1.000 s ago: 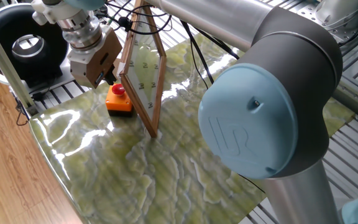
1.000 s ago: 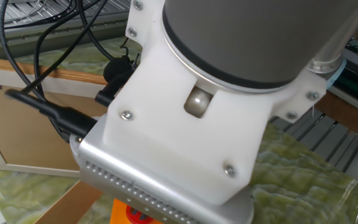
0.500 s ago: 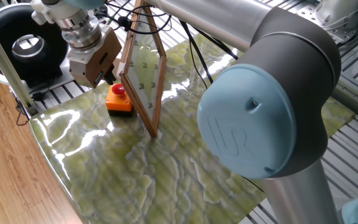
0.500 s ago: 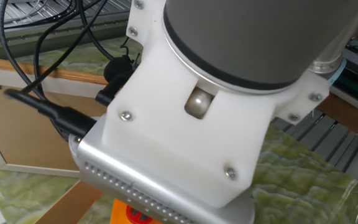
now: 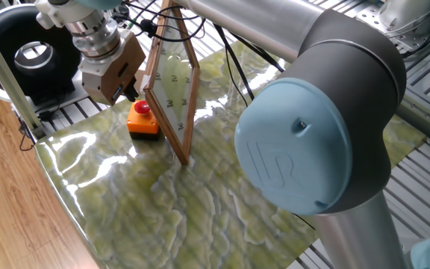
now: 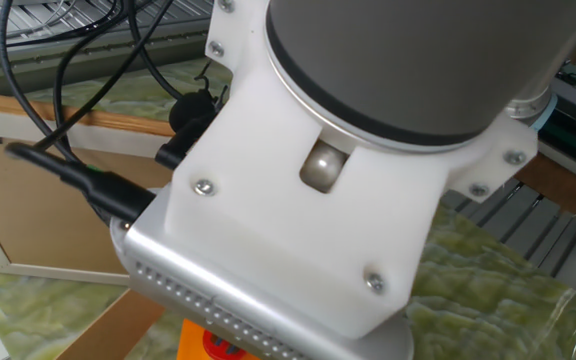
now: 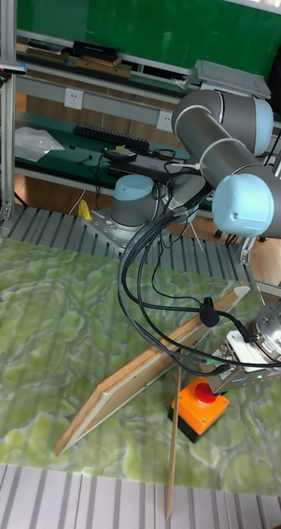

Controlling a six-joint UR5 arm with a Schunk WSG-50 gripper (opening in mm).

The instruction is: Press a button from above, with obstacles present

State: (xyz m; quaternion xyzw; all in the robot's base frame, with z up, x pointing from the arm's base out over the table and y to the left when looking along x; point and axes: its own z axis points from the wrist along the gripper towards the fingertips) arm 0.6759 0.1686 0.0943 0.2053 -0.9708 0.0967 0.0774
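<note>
The button (image 5: 142, 107) is a red cap on an orange box with a black base, standing on the green marbled mat. In the tall fixed view the button (image 7: 205, 391) lies just below and left of my gripper (image 7: 223, 374). My gripper (image 5: 131, 93) hovers right above it, with its dark fingertips close over the cap; no view shows a gap or contact between them. The obstacle, a wood-framed opaque panel (image 5: 172, 86), leans beside the button, and the same panel (image 7: 157, 364) slants across the mat. In the other fixed view the gripper's white body hides nearly everything, with only a strip of the orange box (image 6: 200, 344) visible.
Black cables (image 7: 149, 273) hang from the wrist across the panel. The arm's large grey and blue elbow (image 5: 312, 142) fills the near right. A black round device (image 5: 28, 56) sits beyond the mat's left corner. The mat's edge (image 5: 66, 202) borders a wooden floor.
The arm's elbow has crept slightly left in the frame. The gripper stays over the button with almost no visible shift.
</note>
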